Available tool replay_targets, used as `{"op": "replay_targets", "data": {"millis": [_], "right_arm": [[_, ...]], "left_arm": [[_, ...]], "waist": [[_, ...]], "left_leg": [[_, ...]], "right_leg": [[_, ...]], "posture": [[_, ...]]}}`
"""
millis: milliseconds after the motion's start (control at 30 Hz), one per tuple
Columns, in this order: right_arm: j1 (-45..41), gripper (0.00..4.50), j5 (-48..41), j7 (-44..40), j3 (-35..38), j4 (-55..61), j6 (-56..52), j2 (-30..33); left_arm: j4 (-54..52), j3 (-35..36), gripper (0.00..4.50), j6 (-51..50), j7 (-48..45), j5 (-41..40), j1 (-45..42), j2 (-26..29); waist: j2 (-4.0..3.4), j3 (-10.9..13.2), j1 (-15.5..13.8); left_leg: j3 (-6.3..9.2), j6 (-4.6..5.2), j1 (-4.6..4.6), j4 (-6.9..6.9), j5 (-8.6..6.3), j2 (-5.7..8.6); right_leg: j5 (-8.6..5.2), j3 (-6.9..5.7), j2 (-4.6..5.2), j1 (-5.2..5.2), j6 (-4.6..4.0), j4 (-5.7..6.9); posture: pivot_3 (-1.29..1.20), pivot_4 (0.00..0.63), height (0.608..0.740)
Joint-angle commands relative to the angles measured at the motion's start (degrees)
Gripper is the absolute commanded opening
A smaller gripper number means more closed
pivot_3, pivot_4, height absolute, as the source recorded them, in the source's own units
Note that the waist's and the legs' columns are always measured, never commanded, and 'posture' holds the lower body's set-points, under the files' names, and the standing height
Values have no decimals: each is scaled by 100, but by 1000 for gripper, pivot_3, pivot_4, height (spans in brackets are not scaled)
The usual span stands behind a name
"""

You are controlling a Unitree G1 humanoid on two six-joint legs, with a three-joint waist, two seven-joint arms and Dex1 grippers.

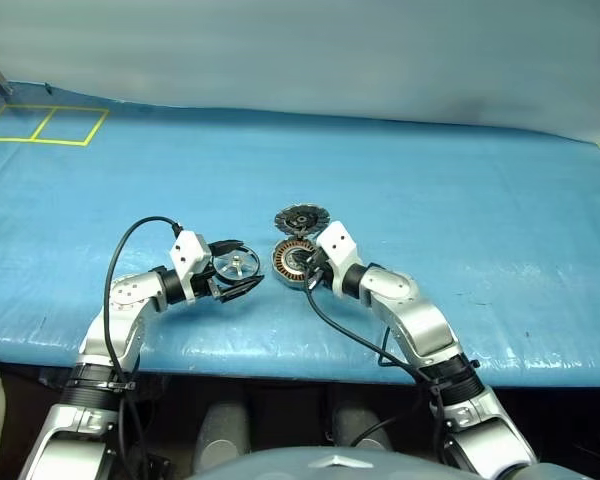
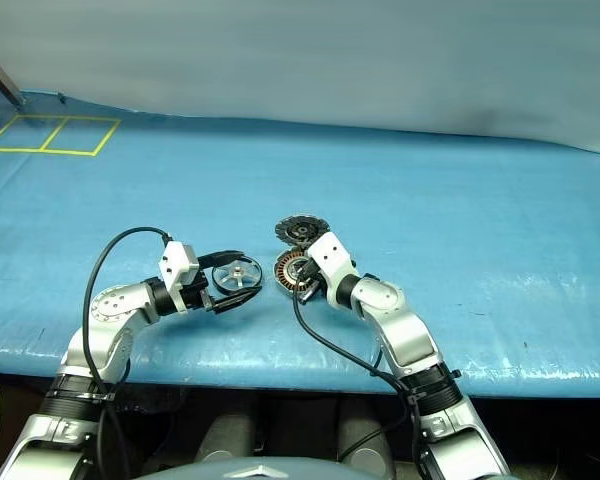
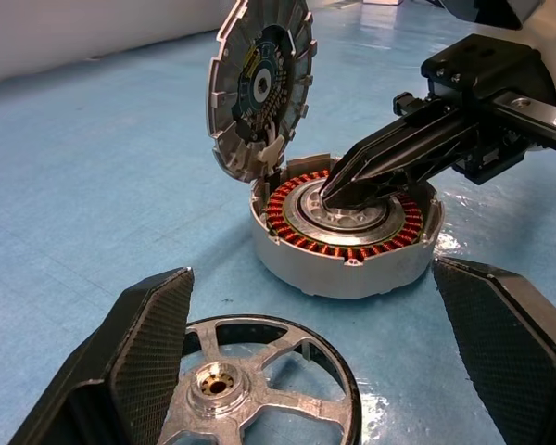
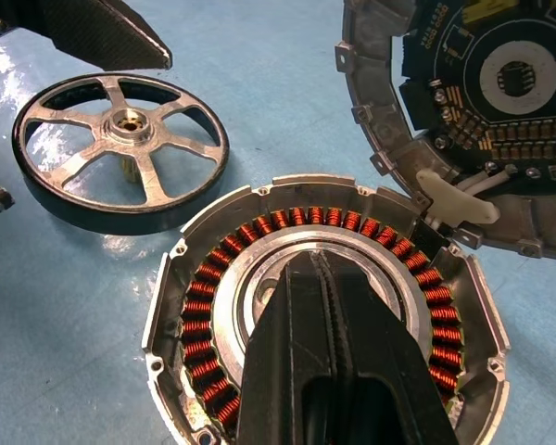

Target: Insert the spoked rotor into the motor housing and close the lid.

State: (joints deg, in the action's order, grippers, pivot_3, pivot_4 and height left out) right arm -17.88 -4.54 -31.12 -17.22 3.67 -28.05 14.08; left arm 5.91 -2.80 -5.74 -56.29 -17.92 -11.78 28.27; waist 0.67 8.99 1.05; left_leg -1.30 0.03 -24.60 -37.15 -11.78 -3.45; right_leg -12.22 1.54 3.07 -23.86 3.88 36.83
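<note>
The spoked rotor lies flat on the blue table; it is a silver wheel with a dark rim and a brass hub. My left gripper is open, with one finger on each side of the rotor. To its right stands the motor housing, its copper windings exposed. The lid stands tilted up at the housing's far edge, showing its finned face. My right gripper is shut, and its tips rest in the housing's silver hub.
The blue sheet covers the whole table, and its front edge runs just below both arms. Yellow tape squares mark the far left corner. Black cables loop from both wrists.
</note>
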Motion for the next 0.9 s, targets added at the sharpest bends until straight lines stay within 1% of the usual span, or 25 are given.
{"op": "replay_targets", "data": {"millis": [33,300,700,800,900], "right_arm": [[41,26,209,-20,-181,-139,-41,104],[-6,26,444,8,-335,-334,-23,177],[-23,26,1038,-139,-916,-578,56,428],[-26,26,1151,-145,-1000,-698,75,444],[-24,26,1222,-155,-1030,-806,87,442]], "left_arm": [[-79,104,4500,101,23,15,-26,57],[-85,122,4500,102,41,13,-10,68],[-101,145,4500,92,65,-1,7,82],[-111,148,4500,83,80,-9,13,85],[-118,150,4500,79,98,-14,20,94]], "waist": [[0,-1,8],[4,-5,15],[35,-45,15],[41,-52,17],[45,-58,17]], "left_leg": [[0,0,2,0,0,0],[0,0,7,-1,0,-1],[0,-1,18,-1,0,-2],[0,-1,36,0,-1,-3],[-9,-6,73,9,-4,-3]], "right_leg": [[0,0,0,1,0,0],[-1,0,0,6,1,1],[-3,0,1,12,1,1],[-4,-2,3,11,-1,0],[-8,-6,16,26,-6,-2]], "posture": [[0,150,740],[0,150,740],[0,150,740],[0,150,740],[0,150,740]]}}
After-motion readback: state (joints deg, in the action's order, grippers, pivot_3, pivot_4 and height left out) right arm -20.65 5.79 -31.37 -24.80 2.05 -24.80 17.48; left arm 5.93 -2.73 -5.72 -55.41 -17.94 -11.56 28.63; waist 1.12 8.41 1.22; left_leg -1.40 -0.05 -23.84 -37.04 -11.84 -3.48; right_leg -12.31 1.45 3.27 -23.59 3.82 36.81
